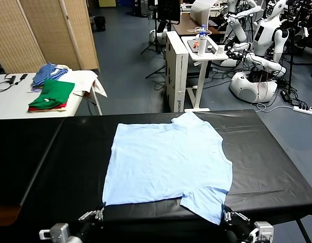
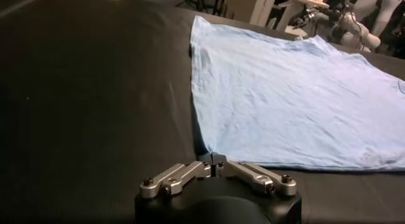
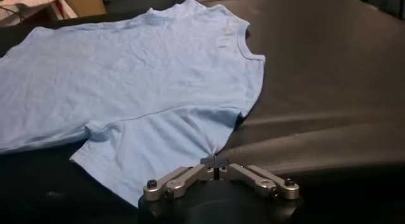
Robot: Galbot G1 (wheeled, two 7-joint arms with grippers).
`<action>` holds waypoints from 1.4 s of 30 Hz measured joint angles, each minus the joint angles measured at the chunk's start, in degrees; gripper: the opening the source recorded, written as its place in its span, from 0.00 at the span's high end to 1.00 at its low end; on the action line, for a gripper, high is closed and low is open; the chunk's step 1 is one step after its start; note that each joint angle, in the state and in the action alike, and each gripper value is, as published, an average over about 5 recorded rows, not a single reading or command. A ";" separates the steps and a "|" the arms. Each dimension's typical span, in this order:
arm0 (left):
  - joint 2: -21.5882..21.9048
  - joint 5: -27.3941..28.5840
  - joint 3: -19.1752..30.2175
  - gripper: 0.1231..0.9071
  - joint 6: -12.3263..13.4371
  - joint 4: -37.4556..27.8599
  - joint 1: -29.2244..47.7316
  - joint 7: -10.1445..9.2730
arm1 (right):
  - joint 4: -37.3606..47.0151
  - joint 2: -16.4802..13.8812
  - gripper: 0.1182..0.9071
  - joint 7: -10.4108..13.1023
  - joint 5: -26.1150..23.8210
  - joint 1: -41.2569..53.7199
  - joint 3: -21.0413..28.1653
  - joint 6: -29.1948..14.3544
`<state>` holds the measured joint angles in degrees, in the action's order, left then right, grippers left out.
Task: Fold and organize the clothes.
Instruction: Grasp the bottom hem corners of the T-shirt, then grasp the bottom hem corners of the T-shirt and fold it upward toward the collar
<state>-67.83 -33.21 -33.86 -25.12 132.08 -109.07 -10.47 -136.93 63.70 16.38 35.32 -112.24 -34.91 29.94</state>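
the light sky-blue cotton t-shirt (image 1: 168, 164) lies flat on the black tabletop (image 1: 54, 162), left pincer (image 2: 215, 166) and right pincer (image 3: 216, 161) each closed on its lower-frame edge.

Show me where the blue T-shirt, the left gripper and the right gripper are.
blue T-shirt (image 1: 166, 162), head view, middle of the chest cloth.
left gripper (image 2: 214, 166), left wrist view, fingertips shut on the shirt's corner.
right gripper (image 3: 215, 162), right wrist view, fingertips shut on the sleeve edge.

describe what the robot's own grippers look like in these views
Both look alike: the left gripper and right gripper each have two silver metal link fingers, fixed by dark bolts to a rounded matte black body. In the head view, silver-grey blocks and black parts show at the bottom edge. No markings or cables are visible.
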 joint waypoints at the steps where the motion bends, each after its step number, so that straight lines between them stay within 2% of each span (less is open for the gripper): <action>1: 0.03 0.23 -0.27 0.97 0.12 0.48 -0.57 -0.11 | -0.43 0.03 0.97 0.14 -0.06 -0.54 0.01 0.13; 9: -0.08 1.72 -2.52 0.97 1.06 3.78 -5.42 -1.04 | -1.85 -0.34 0.97 0.02 0.01 -2.05 -0.02 0.02; 14: -0.96 2.35 -3.03 0.97 1.93 5.13 -6.93 -1.66 | -1.68 -1.15 0.97 -2.45 0.40 -0.77 -0.74 -3.70; 18: -2.28 3.81 -2.30 0.97 4.55 4.72 -6.15 -1.01 | -0.50 -2.10 0.97 -4.44 0.92 2.08 -1.00 -7.22; 23: -4.53 6.28 -0.73 0.97 7.64 2.24 -2.42 -0.17 | 2.62 -3.41 0.97 -4.92 2.08 7.79 -0.08 -9.21; 29: -6.79 7.78 0.38 0.97 9.62 -2.37 4.55 0.42 | 8.98 -4.91 0.97 -4.89 2.46 15.82 1.88 -9.69; 36: -7.72 8.99 1.84 0.97 10.29 -6.83 12.16 0.66 | 17.04 -5.77 0.97 -5.14 1.64 25.35 5.72 -10.01; 42: -6.63 9.93 3.68 0.97 10.24 -10.01 17.16 0.92 | 21.65 -6.25 0.97 -5.00 0.53 31.93 9.54 -9.79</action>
<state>-74.46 -23.28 -30.18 -14.88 122.06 -91.91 -9.55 -115.29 57.45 11.37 35.85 -80.31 -25.37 20.16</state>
